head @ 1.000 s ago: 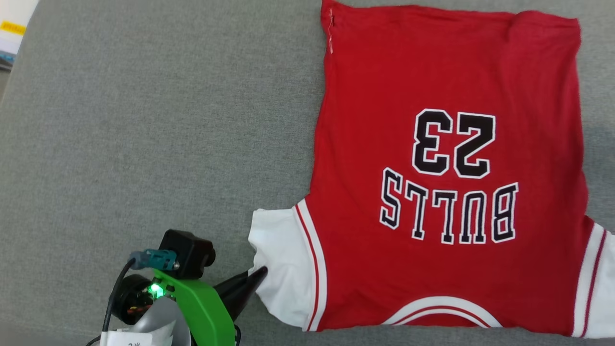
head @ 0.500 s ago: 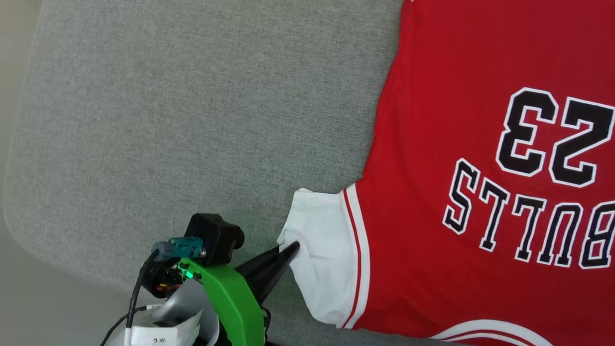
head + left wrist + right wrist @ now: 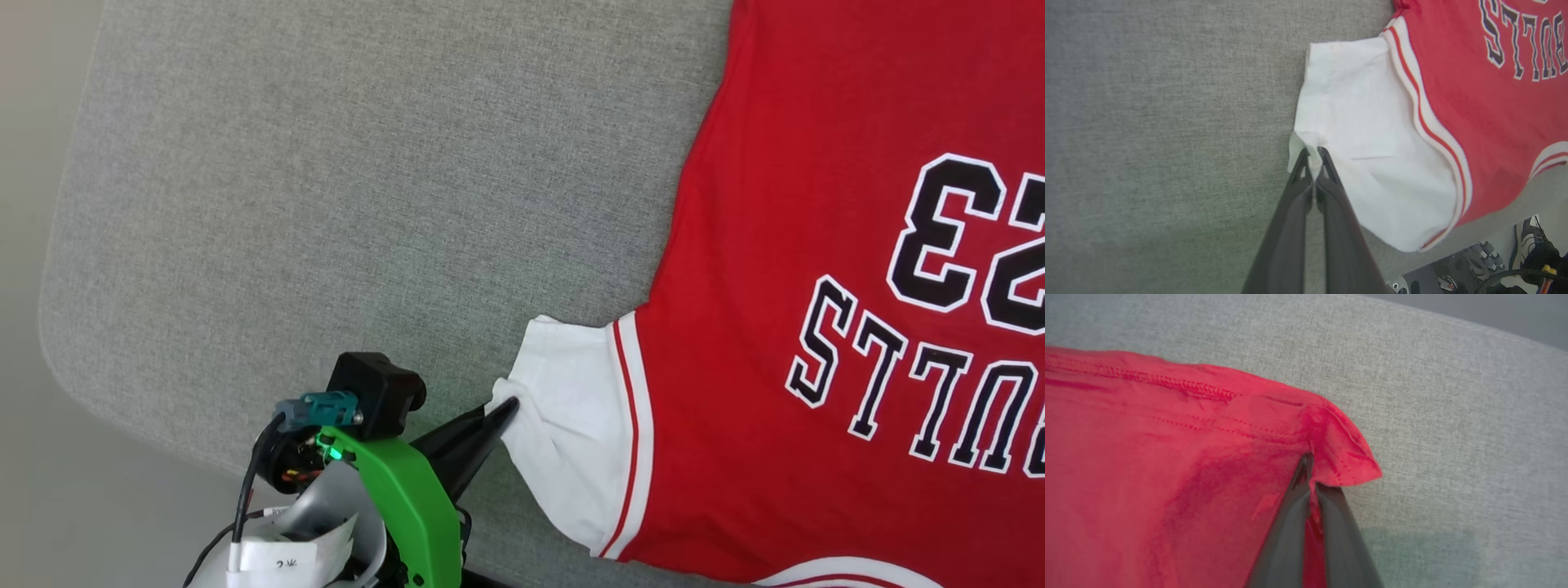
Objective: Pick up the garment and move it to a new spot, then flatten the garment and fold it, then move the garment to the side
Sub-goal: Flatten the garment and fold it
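Your left gripper [image 3: 508,406] has its jaws clenched on the outer hem of the white sleeve [image 3: 571,425]; the left wrist view shows a small tuck of white cloth pinched between the two dark tips [image 3: 1312,152]. Your right gripper [image 3: 1311,473] is likewise clamped on cloth, with a red hem corner [image 3: 1347,457] of the jersey bunched up over its tips. From that view alone you cannot tell which of the two bottom corners it is. The red jersey [image 3: 775,245] lies spread and print-up on the right part of the grey tabletop [image 3: 326,204], collar toward the near edge and lettering upside down to you. The gripped sleeve sits close to the near edge, while the pinched corner lies near a rounded edge of the tabletop. The body looks mostly smooth, so you are most likely at the flatten-and-fold step, with both grips set and the move itself not yet begun. Next, lift both grips only slightly and carry them together, either apart to draw the cloth taut or across the body to lay a fold. Match the two arms' pace so the thin jersey does not skew. Watch the sleeve grip, which is shallow and could slip if you pull hard.
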